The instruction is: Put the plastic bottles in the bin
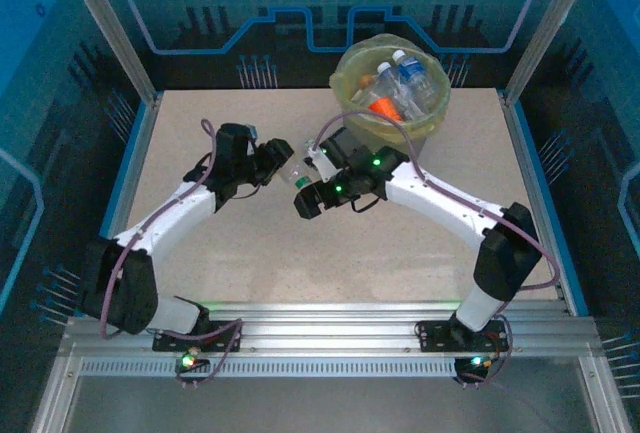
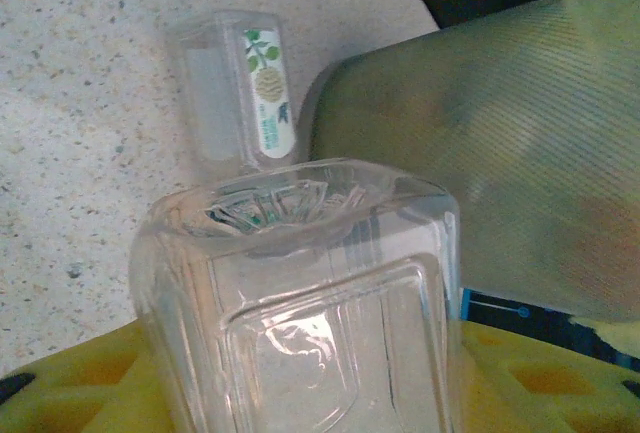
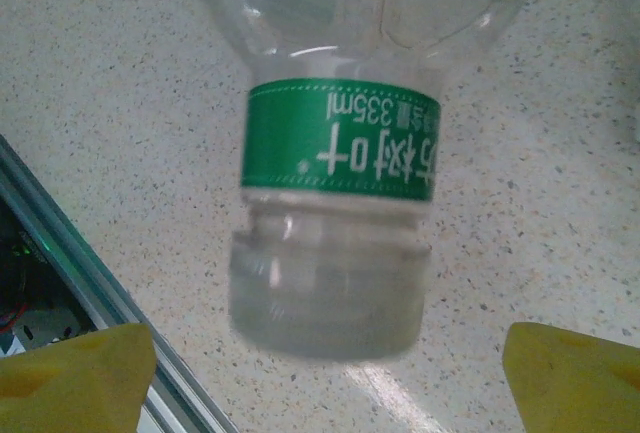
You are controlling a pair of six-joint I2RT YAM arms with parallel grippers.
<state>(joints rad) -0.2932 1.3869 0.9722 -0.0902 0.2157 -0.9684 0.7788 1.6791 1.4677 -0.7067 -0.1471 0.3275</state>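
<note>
White arms [image 1: 172, 210] with black joints carry purple cables [image 1: 207, 133] (pincer fingers [image 3: 70, 378] are yellow).

Mid-table is crowded. The left claw [image 2: 300, 393] and right claw [image 3: 320, 378] meet there head-on. A clear bottle [image 1: 297, 176] is clamped in the left one, and its neck lies between the right one's wide-spread fingers [image 3: 70, 373], with room on both sides. Just behind them the bin [image 1: 345, 78] blocks the far right-centre. The right forearm [image 1: 440, 193] runs close below its near wall, leaving only a narrow gap. The bin's mouth is open from above, though loose bottles [image 1: 405, 83] crowd its right side. The table [image 1: 250, 263] lies bare across its near half and far-left corner. Upright posts [image 1: 110, 23] fence the far corners.
</note>
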